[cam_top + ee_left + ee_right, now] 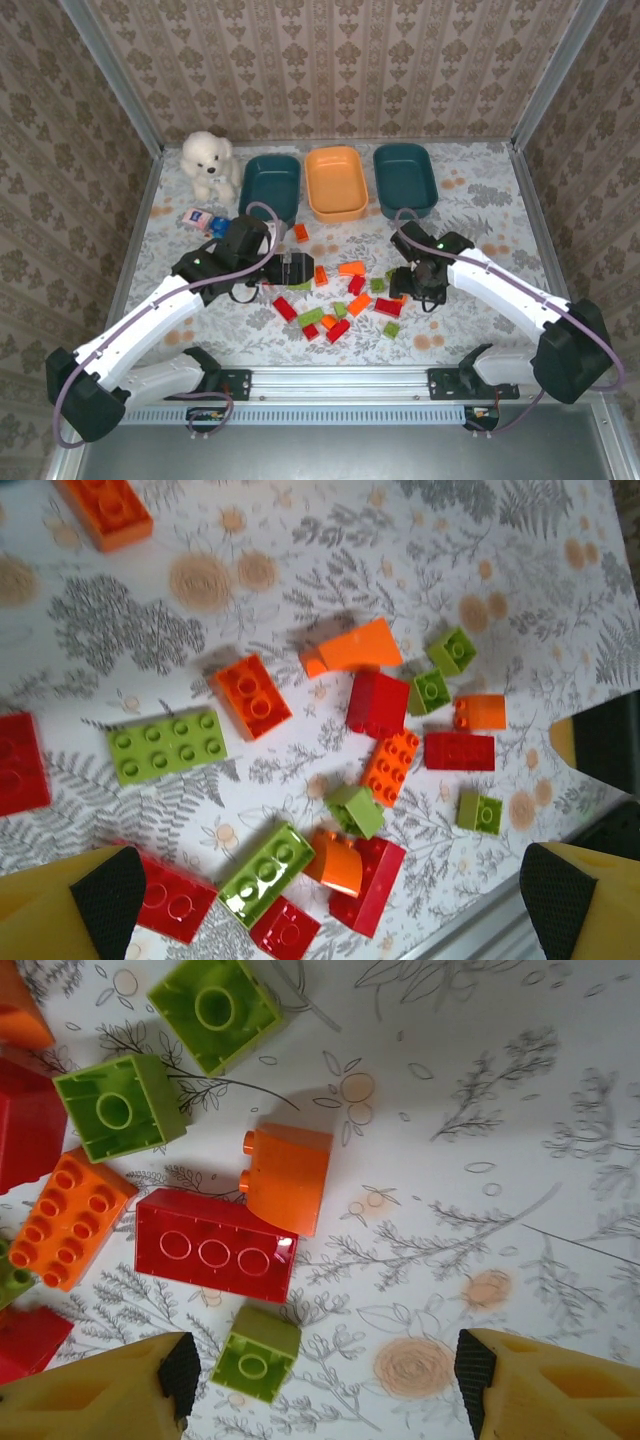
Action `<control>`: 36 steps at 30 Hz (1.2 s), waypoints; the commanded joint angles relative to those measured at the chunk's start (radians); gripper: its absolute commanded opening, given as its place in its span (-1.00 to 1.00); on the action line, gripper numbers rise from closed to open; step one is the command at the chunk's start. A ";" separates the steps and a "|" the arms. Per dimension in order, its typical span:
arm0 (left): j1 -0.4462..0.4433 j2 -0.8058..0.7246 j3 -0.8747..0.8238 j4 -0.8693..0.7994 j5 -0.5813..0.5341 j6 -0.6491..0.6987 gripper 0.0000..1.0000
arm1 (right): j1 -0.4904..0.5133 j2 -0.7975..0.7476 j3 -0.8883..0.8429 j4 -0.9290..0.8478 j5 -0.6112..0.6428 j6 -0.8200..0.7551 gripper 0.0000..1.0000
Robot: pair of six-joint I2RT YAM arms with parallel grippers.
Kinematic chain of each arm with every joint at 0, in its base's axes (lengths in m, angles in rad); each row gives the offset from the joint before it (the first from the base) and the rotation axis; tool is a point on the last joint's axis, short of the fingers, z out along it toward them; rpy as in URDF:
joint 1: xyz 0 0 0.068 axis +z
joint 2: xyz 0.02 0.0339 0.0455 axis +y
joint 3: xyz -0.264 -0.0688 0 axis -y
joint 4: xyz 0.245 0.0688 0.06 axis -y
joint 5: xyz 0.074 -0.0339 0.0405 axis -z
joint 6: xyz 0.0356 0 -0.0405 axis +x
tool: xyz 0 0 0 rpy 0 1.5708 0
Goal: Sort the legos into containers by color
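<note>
From above, the legos (340, 300) are lying scattered mid-frame, below the three containers (336, 185) lined up near the top.

In my left wrist view, my left gripper (330, 895) is gaping wide over the legos and gripping nothing.

In my right wrist view, my right gripper (325, 1370) is standing open and empty, with a small green brick (255, 1355) sitting just beside the finger at lower left.

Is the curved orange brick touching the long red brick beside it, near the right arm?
Touching. In the right wrist view the orange brick butts the upper corner of the red brick, no gap.
</note>
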 commanded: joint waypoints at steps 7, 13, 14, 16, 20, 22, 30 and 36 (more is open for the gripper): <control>-0.008 -0.011 0.012 0.061 0.054 -0.028 1.00 | -0.025 0.153 -0.031 0.209 -0.013 0.020 0.23; -0.010 -0.037 0.002 0.076 0.062 -0.037 1.00 | -0.042 0.221 -0.013 0.206 0.017 0.018 0.16; -0.012 -0.044 -0.004 0.084 0.064 -0.041 1.00 | -0.042 0.229 -0.013 0.202 0.020 0.021 0.15; -0.012 -0.051 -0.009 0.092 0.067 -0.046 1.00 | -0.042 0.236 -0.021 0.211 0.016 0.029 0.14; -0.013 -0.048 -0.012 0.098 0.068 -0.054 1.00 | -0.042 0.258 -0.033 0.236 -0.002 0.038 0.16; -0.013 -0.046 -0.010 0.101 0.067 -0.053 1.00 | -0.042 0.271 -0.034 0.249 -0.006 0.040 0.16; -0.013 -0.039 -0.005 0.106 0.067 -0.054 1.00 | -0.042 0.313 -0.036 0.254 0.004 0.063 -0.04; -0.016 -0.046 -0.010 0.107 0.061 -0.060 1.00 | -0.042 0.311 -0.063 0.269 0.005 0.082 -0.18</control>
